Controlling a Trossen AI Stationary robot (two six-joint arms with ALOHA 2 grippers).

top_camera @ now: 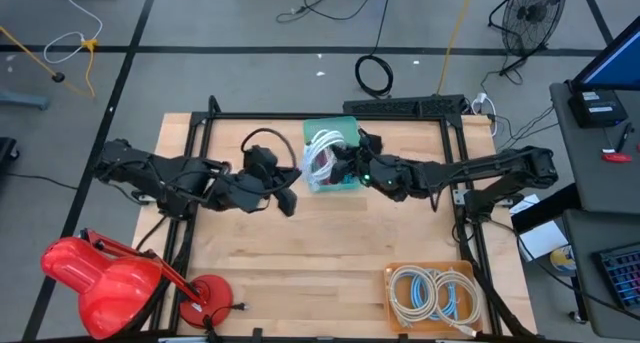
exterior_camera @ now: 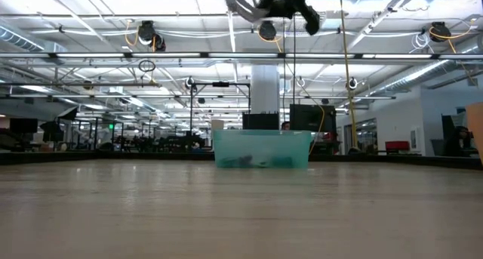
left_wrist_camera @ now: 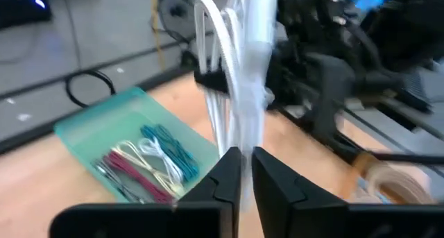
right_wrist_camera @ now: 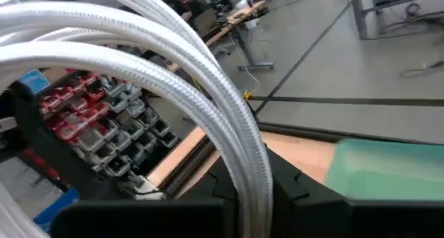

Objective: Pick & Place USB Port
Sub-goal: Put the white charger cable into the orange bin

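Both fingers (left_wrist_camera: 239, 170) pinching white cable (left_wrist_camera: 246, 78), no labels

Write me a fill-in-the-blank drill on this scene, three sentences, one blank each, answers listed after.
1. The coiled cable held up between the two grippers is ____ in colour.
2. The left gripper and the right gripper are both ____ on that cable.
3. In the high view, the orange tray with more coiled cables lies nearer the ____ arm's side of the table than the teal bin.

Missing words: white; shut; right
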